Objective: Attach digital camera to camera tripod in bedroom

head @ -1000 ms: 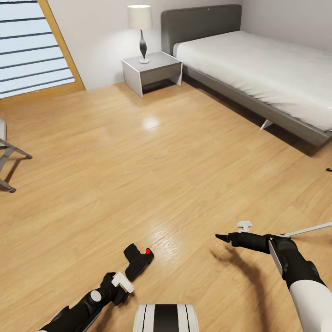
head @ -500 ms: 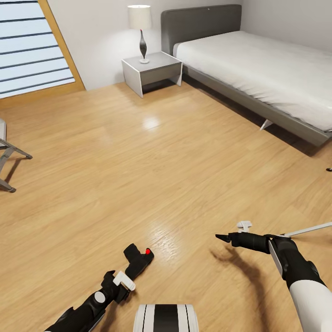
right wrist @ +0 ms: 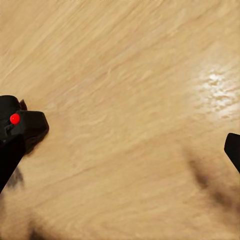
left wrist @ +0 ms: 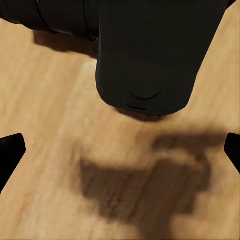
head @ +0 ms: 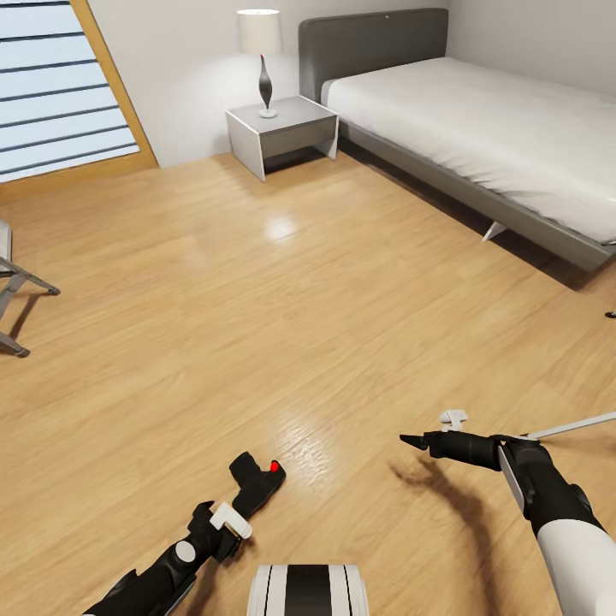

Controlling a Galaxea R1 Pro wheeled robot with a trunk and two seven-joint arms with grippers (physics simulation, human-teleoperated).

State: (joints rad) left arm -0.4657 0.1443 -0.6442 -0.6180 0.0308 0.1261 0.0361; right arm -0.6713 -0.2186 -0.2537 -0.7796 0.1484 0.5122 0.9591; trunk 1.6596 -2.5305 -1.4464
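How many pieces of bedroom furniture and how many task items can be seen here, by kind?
Bed: 1
Nightstand: 1
Table lamp: 1
Folding stand at the left edge: 1
Digital camera: 1
Total: 5

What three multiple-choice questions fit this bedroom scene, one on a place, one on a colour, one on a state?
1. Where is the digital camera?
A. On the bed
B. On the wood floor
C. On the nightstand

2. What colour is the dot on it?
A. Red
B. Green
C. Blue

3. How is the left gripper?
A. Shut on the camera
B. Open, holding nothing
C. Shut, empty

Answers:
1 B: it lies on the boards just ahead of the left gripper.
2 A: the head view shows a red mark.
3 B: its fingertips stand wide apart, with the camera beyond them.
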